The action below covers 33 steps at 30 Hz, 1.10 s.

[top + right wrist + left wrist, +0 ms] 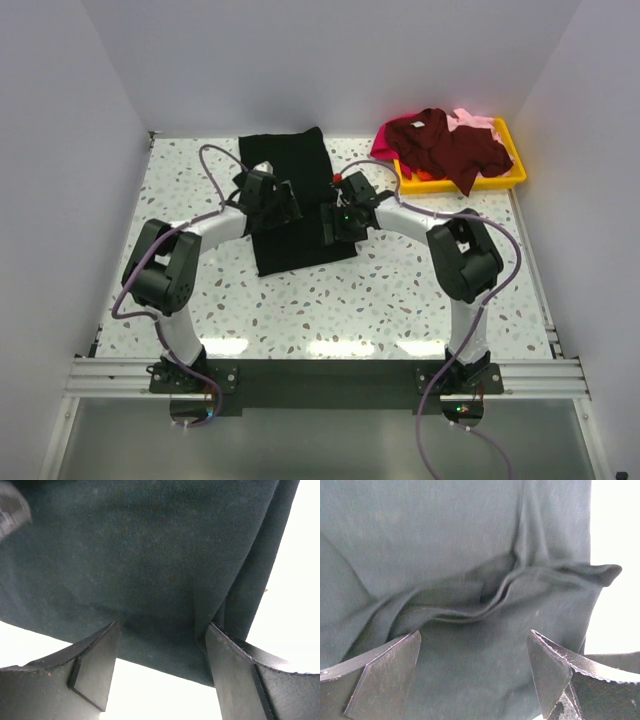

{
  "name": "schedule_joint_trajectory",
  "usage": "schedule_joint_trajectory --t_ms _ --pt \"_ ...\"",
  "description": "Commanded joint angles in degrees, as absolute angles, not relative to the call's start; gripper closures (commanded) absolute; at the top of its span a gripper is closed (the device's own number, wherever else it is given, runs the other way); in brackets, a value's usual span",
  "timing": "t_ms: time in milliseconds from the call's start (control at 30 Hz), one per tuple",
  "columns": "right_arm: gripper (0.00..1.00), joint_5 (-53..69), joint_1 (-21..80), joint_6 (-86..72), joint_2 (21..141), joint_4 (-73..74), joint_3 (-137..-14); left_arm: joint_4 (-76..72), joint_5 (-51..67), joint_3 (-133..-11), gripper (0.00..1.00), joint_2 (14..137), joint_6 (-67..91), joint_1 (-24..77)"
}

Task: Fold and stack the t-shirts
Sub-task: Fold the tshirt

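Observation:
The large black t-shirt (290, 160) lies as a long folded strip on the table's middle. My left gripper (283, 206) is open over its left side; the left wrist view shows wrinkled black cloth (470, 580) between the spread fingers (385, 675). My right gripper (336, 225) is open over the strip's right edge; the right wrist view shows the black cloth's edge (165, 580) between the fingers (95, 665). The dark maroon shirt (450, 145) lies heaped in the tray, with the magenta shirt (384, 148) and the pale pink shirt (472, 122) showing beneath it.
A yellow plastic tray (512, 178) stands at the back right and holds the heap of shirts. White walls close in the speckled table (380, 300) on three sides. Purple cables loop off both arms.

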State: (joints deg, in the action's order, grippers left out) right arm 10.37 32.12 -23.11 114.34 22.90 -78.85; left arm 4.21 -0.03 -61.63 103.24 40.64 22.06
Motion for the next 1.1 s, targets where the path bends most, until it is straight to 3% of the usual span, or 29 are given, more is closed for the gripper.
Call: schedule_joint_trajectory --t_ms 0,300,500,833,1067 --pt "0.28 10.5 32.1 -23.6 113.5 23.6 -75.7 3.0 -3.9 -67.0 0.09 104.3 37.4 21.1" --pt "0.27 8.6 32.1 -23.0 110.4 24.8 -72.6 10.5 -15.2 -76.3 0.08 107.6 30.5 19.2" --pt "0.27 3.9 32.0 -22.4 107.4 27.9 -72.0 13.7 -17.7 -75.9 0.07 101.5 29.6 19.3" --pt "0.24 0.2 31.9 -23.0 97.8 30.1 -68.8 13.0 -11.2 -52.4 0.05 82.4 34.7 22.8" --pt "0.24 -1.7 31.4 -22.9 99.8 30.2 -68.3 11.7 -8.3 -40.1 0.05 74.8 39.8 24.5"
